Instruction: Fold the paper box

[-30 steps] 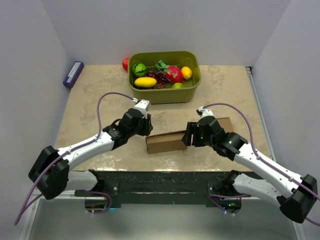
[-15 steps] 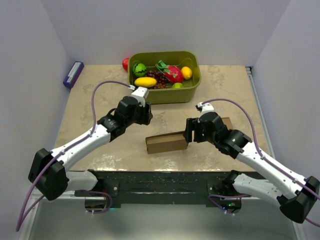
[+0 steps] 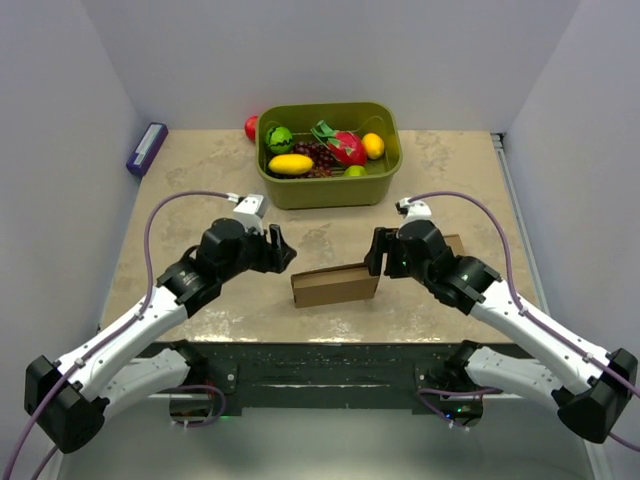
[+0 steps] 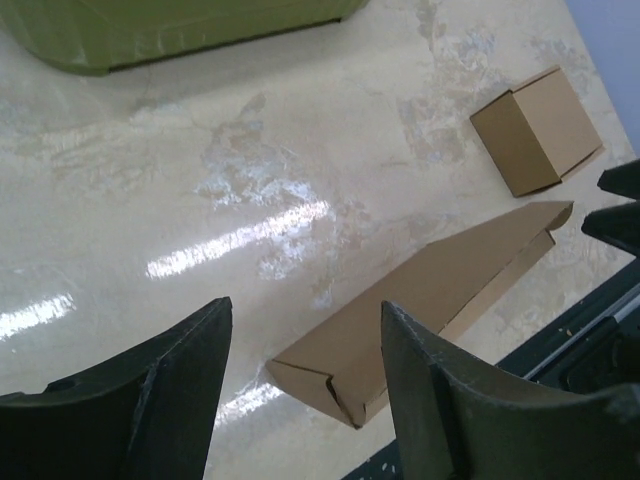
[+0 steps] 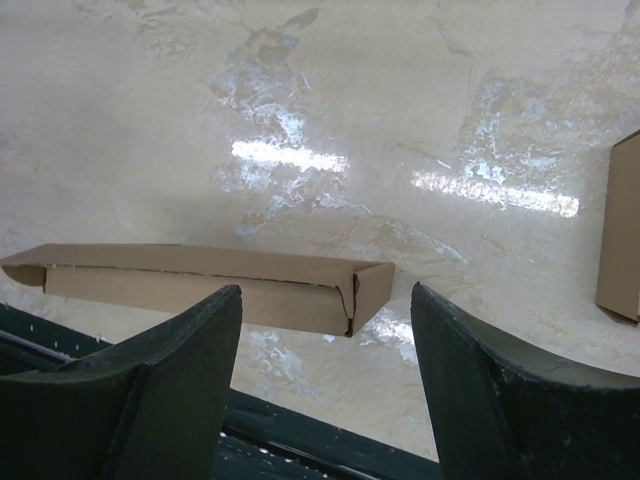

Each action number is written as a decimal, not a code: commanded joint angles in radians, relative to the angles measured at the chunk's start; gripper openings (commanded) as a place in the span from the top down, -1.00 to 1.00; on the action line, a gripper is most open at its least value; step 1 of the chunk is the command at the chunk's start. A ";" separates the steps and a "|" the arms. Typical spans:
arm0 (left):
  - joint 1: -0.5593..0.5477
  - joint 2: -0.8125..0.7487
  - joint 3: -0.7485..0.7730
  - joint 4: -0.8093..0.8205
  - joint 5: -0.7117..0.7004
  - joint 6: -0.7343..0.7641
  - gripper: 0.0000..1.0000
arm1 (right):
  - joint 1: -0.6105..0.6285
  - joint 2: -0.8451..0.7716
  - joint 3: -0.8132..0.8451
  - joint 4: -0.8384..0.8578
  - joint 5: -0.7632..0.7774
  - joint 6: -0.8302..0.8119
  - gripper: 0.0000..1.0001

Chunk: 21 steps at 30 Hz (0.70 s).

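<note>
The paper box (image 3: 335, 285) is a long, narrow, folded brown cardboard sleeve lying flat near the table's front edge. In the left wrist view the paper box (image 4: 420, 300) runs diagonally, its near end showing folded flaps. The right wrist view has the paper box (image 5: 200, 285) lying crosswise. My left gripper (image 3: 283, 252) hovers open just left of and behind the box's left end; its jaws (image 4: 305, 310) hold nothing. Above the box's right end, my right gripper (image 3: 375, 258) is open and empty, and that end shows between the jaws (image 5: 328, 290).
A small brown cardboard cube (image 3: 452, 245) sits to the right, partly behind my right arm; this cube (image 4: 537, 130) also shows in the left wrist view. At the back stands a green bin (image 3: 330, 190) of toy fruit. A purple block (image 3: 147, 148) lies at the far left.
My left arm has swung back to the left, away from the box's left end, jaws spreading wider. My right gripper has opened and lifted slightly off the box's right end. The box stays put.
</note>
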 commanded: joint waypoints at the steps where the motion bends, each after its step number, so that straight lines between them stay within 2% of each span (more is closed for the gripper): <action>1: 0.004 -0.040 -0.060 0.039 0.058 -0.099 -0.32 | 0.002 0.023 0.012 0.070 0.051 0.064 -0.41; 12: 0.004 -0.111 -0.146 0.085 0.038 -0.178 -0.38 | 0.002 0.059 -0.039 0.128 0.051 0.101 -0.36; 21: 0.005 -0.149 -0.180 0.105 0.041 -0.229 -0.43 | 0.002 0.043 -0.083 0.137 0.031 0.134 -0.14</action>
